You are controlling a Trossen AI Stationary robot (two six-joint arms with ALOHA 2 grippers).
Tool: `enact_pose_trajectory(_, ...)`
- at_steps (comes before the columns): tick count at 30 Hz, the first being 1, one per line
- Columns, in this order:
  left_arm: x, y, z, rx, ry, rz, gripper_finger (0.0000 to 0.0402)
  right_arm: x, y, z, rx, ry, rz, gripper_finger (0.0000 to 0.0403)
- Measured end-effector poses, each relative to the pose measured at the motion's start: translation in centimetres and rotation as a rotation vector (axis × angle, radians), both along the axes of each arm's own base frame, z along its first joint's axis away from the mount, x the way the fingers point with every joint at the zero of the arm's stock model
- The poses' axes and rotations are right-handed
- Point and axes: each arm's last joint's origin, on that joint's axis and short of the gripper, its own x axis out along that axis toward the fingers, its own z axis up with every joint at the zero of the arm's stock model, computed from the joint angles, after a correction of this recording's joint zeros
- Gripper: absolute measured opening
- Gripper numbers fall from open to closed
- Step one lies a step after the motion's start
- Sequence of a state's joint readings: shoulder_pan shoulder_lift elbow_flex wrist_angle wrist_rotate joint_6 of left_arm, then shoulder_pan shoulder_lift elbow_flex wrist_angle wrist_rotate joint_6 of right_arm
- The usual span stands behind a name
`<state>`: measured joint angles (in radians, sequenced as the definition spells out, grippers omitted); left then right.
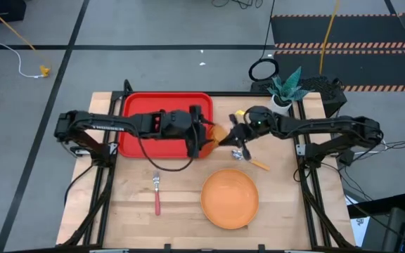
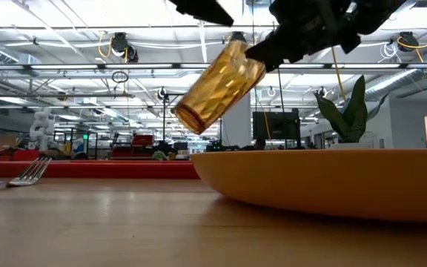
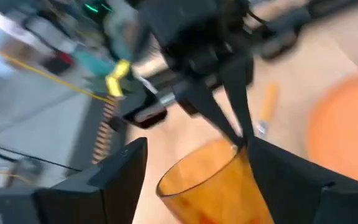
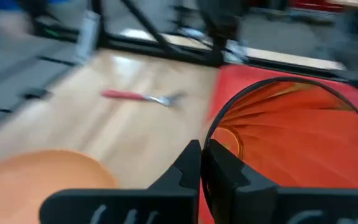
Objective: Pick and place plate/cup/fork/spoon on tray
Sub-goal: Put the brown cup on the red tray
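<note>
The amber cup [image 1: 220,135] hangs tilted in the air just right of the red tray [image 1: 146,112], between my two grippers. My right gripper [image 4: 201,152] is shut on its rim. My left gripper [image 3: 197,144] is open, with its fingers on either side of the cup's body [image 3: 219,186]. The orange plate [image 1: 229,198] lies flat on the table near the front. The fork [image 1: 157,193] lies on the table to the left of the plate. The spoon [image 1: 253,160] lies on the table behind the plate, under my right gripper. My right gripper pinches the cup's rim wall [image 4: 211,134], one finger inside the mouth and one outside. The fingers come from the table's right side, slanting down. The cup is lifted clear and tilted, its base [image 2: 193,117] lower than the mouth. My left gripper's fingers flank the cup; I cannot tell whether one finger [image 3: 278,177] touches it.
A white pot with a green plant [image 1: 285,90] stands at the table's far right corner. The tray's floor [image 4: 328,143] shows red behind the cup. Bare wood lies between the fork and the plate.
</note>
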<state>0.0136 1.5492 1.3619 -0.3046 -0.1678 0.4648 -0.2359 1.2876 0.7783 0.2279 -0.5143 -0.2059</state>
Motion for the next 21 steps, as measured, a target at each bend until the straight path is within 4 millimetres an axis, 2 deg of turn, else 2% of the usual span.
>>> enact_pose_trajectory(8, -0.6, 0.1, 0.6, -0.114, 0.097, -0.172, 0.0251, 2.1, 0.3, -1.4, 0.078, 0.030, 0.174, 0.0000)
enact_pose_trajectory(13, -0.7, 0.4, -1.0, -0.196, 0.206, -0.328, 0.0247, 3.3, 0.9, -2.2, 0.070, 0.016, 0.306, 0.0000)
enact_pose_trajectory(17, -0.5, 0.9, -1.5, -0.208, 0.224, -0.342, 0.0246, 4.0, 1.5, -2.9, 0.053, -0.014, 0.395, 0.0000)
enact_pose_trajectory(21, -0.1, 1.0, -2.9, -0.256, 0.286, -0.426, 0.0239, 4.4, 1.9, -3.0, 0.024, -0.055, 0.432, 0.0000)
